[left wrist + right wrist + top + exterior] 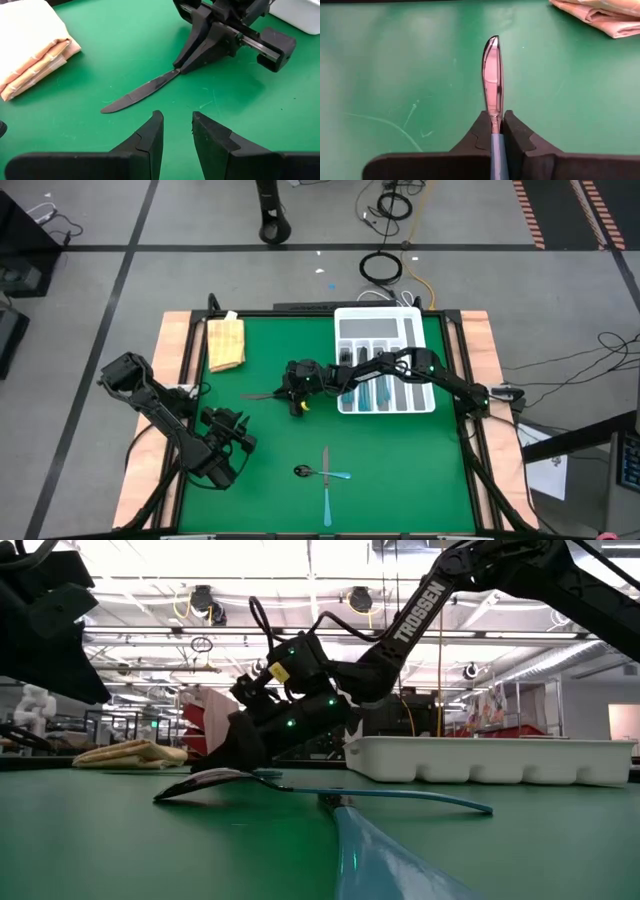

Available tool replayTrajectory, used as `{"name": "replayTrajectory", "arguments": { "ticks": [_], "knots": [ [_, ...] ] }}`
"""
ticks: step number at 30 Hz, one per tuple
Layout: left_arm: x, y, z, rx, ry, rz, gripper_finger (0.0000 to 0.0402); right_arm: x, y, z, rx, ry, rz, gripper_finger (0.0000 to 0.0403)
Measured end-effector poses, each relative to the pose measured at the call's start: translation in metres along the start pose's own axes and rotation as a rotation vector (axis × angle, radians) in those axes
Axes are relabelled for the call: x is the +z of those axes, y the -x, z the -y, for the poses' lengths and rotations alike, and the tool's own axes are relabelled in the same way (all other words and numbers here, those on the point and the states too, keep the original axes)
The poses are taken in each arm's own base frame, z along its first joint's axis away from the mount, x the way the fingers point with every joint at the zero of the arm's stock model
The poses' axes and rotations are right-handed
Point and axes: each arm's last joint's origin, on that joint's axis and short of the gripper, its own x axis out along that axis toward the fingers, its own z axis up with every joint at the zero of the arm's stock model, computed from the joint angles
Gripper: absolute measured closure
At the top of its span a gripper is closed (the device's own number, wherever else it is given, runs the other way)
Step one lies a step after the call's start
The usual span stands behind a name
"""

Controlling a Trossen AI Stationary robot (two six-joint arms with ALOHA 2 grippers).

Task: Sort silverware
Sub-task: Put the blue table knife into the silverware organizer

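- From the high view, I see my right gripper (297, 388) low over the green table (400, 470), just left of the white tray (385, 320). It is clamped on a knife (262, 395) whose blade points to the left. Several blue-handled pieces (385, 392) lie in the tray compartments. A spoon (322, 473) and a second knife (327, 490) lie crossed near the front edge of the table. A folded cloth (225, 342) lies at the far left corner. My left gripper (238, 442) waits over the front left part of the table.
- From the low view, the right gripper (240, 755) is down at the table surface, and the spoon (300, 785) lies close to the camera with its bowl on the left.
- From the left wrist view, the left fingers (145, 142) stand apart with nothing between them. Beyond them the gripped knife (137, 92) has its blade on the table.
- From the right wrist view, the right fingers (517, 135) are pressed together on the blue handle of the knife (493, 80), and the blade points forward.
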Motion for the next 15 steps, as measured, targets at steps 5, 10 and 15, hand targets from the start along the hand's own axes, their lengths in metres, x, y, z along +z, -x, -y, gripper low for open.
{"name": "replayTrajectory", "arguments": {
  "ticks": [5, 10, 15],
  "knots": [
    [0.0, 0.0, 0.0, 0.0, 0.0, -0.001, 0.0293, 0.019, 0.01, -0.001, -0.024, -0.009, 0.046, 0.0401],
    [0.0, 0.0, 0.0, 0.001, -0.001, 0.0, 0.0293, 0.029, 0.017, -0.001, -0.028, -0.033, 0.055, 0.0402],
    [0.0, 0.0, 0.0, -0.001, -0.003, 0.007, 0.0293, 0.041, 0.025, -0.003, -0.077, -0.032, 0.067, 0.0402]
  ]
}}
